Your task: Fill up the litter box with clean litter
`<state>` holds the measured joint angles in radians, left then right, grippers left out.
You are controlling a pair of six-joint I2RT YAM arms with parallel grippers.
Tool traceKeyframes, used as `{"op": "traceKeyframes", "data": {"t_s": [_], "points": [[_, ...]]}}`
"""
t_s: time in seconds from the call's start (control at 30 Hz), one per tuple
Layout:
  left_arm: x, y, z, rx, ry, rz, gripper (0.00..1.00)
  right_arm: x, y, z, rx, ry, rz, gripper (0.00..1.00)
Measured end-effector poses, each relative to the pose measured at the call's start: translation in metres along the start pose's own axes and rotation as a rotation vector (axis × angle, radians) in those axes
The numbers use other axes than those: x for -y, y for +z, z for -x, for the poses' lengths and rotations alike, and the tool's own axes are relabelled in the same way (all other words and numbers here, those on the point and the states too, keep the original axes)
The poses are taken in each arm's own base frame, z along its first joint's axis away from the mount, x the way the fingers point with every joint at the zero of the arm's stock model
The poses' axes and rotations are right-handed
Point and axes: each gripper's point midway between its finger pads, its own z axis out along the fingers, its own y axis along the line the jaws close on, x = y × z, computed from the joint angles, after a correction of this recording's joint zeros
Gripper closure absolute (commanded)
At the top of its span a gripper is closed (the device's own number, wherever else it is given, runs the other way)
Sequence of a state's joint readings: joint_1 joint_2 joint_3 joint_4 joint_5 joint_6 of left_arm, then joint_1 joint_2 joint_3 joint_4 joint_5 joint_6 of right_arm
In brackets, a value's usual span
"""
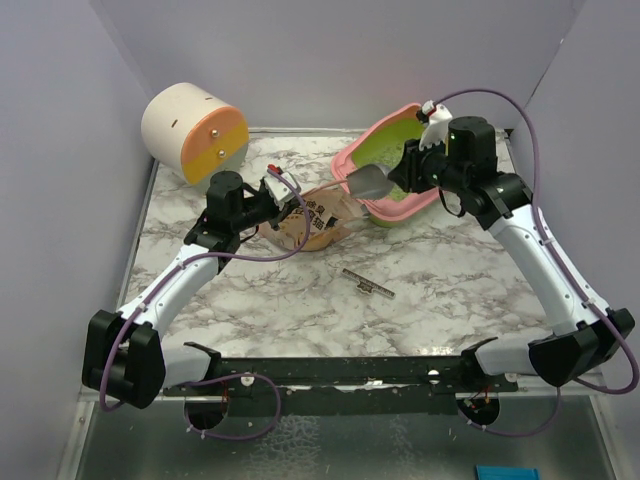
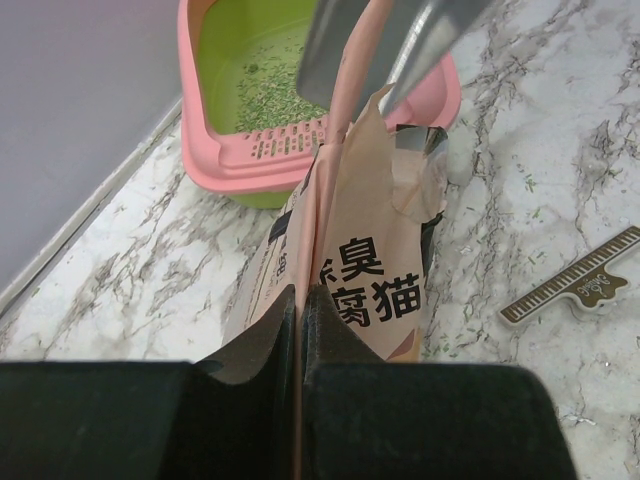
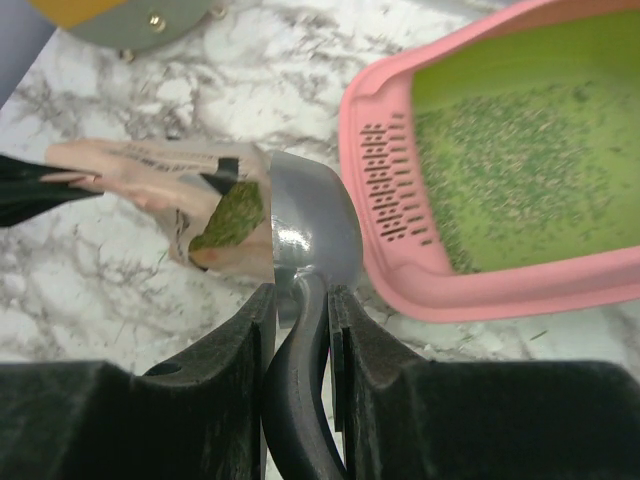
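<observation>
The pink litter box (image 1: 362,152) with lime-green inside sits at the back right, a thin scatter of greyish-green litter (image 3: 520,170) on its floor; it also shows in the left wrist view (image 2: 215,150). My left gripper (image 1: 283,196) is shut on the edge of the peach-pink litter bag (image 1: 320,220), holding it up (image 2: 370,260). My right gripper (image 1: 405,183) is shut on the dark handle of the grey metal scoop (image 3: 315,225), whose bowl hangs between the bag's open mouth and the box's slotted rim (image 3: 390,185). Litter shows inside the bag (image 3: 232,218).
A cream-and-orange cylinder (image 1: 195,132) stands at the back left. A thin brown strip (image 1: 367,283) lies on the marble table (image 1: 250,300) in the middle; it also shows in the left wrist view (image 2: 575,285). Grey walls close the left, back and right.
</observation>
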<state>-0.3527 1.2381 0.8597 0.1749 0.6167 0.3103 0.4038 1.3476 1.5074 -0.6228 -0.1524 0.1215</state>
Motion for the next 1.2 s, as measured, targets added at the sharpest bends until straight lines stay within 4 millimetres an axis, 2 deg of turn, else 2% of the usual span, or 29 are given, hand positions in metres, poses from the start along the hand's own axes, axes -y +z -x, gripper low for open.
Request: {"op": "traceKeyframes", "data": {"t_s": [0.2, 0.4, 0.5, 0.7, 0.83, 0.93, 1.2], "points": [[0.000, 0.000, 0.000, 0.000, 0.000, 0.001, 1.00, -0.015, 0.001, -0.037, -0.106, 0.044, 0.086, 0.99], [0.000, 0.000, 0.000, 0.001, 0.001, 0.001, 1.00, -0.023, 0.000, -0.048, -0.134, 0.057, 0.131, 0.99], [0.000, -0.001, 0.001, 0.001, 0.002, 0.001, 1.00, -0.028, 0.006, -0.056, -0.150, 0.061, 0.155, 0.99], [0.001, -0.002, 0.001, -0.001, 0.004, -0.003, 1.00, -0.039, 0.041, -0.068, -0.179, 0.075, 0.191, 0.99], [0.003, -0.004, 0.002, -0.003, 0.014, -0.006, 1.00, -0.038, 0.070, -0.085, -0.226, 0.104, 0.189, 0.99], [0.003, -0.005, 0.003, -0.003, 0.018, -0.006, 1.00, -0.040, 0.088, -0.089, -0.249, 0.121, 0.192, 0.99], [0.001, -0.008, 0.006, 0.002, 0.030, 0.002, 1.00, -0.058, 0.120, -0.099, -0.285, 0.110, 0.211, 0.99]]}}
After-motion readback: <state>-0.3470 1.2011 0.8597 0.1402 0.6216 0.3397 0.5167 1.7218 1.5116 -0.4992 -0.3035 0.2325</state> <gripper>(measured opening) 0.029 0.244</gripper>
